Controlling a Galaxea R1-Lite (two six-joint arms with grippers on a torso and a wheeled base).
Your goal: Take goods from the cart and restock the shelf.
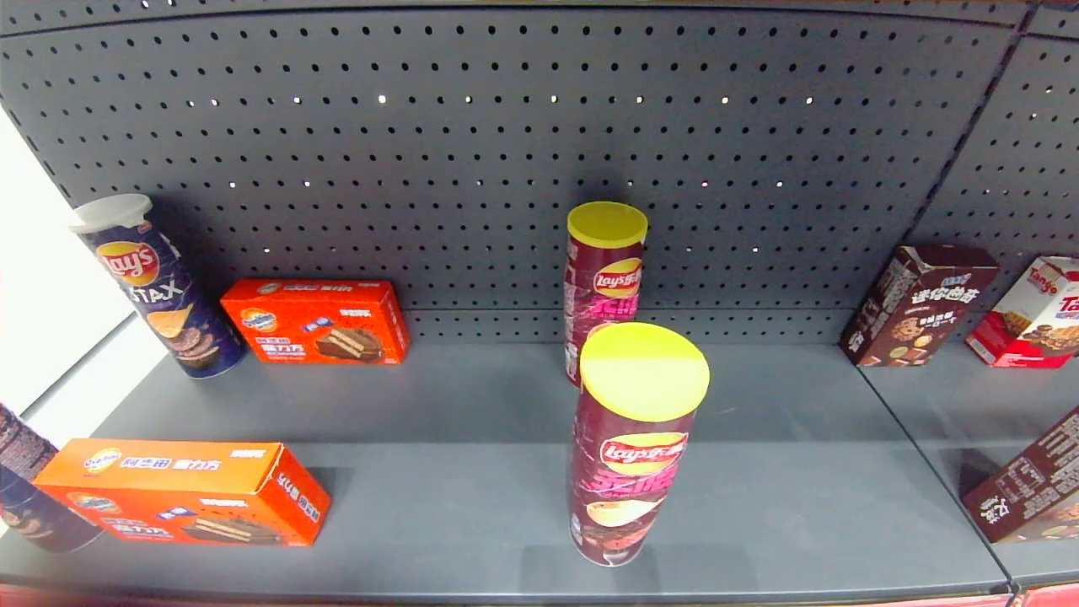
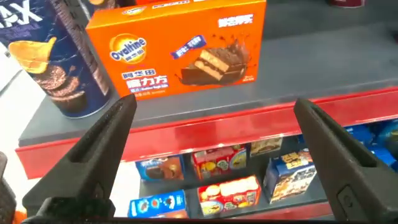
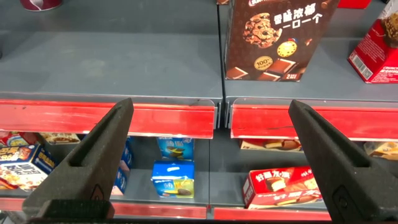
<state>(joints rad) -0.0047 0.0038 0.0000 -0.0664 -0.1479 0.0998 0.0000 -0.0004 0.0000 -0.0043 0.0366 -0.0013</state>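
The front can, a tall maroon tube with a flat yellow lid, is standing upright near the front edge of the grey shelf. Its label is showing a red-and-yellow badge, pink lettering and a picture of crisps. Straight behind the front can, by the perforated back panel, a matching rear can is standing.

Well to the front can's left, an orange box picturing a chocolate wafer is lying flat. A second orange box and a white-lidded blue can are sitting farther back. What seems to be another dark can is being cut off at the left edge. To the front can's right, a brown cookie box is standing upright.

The left gripper is hovering before the shelf's red rail on the front can's orange-box side, fingers spread and empty. The right gripper is hovering on the cookie-box side, likewise spread and holding nothing.
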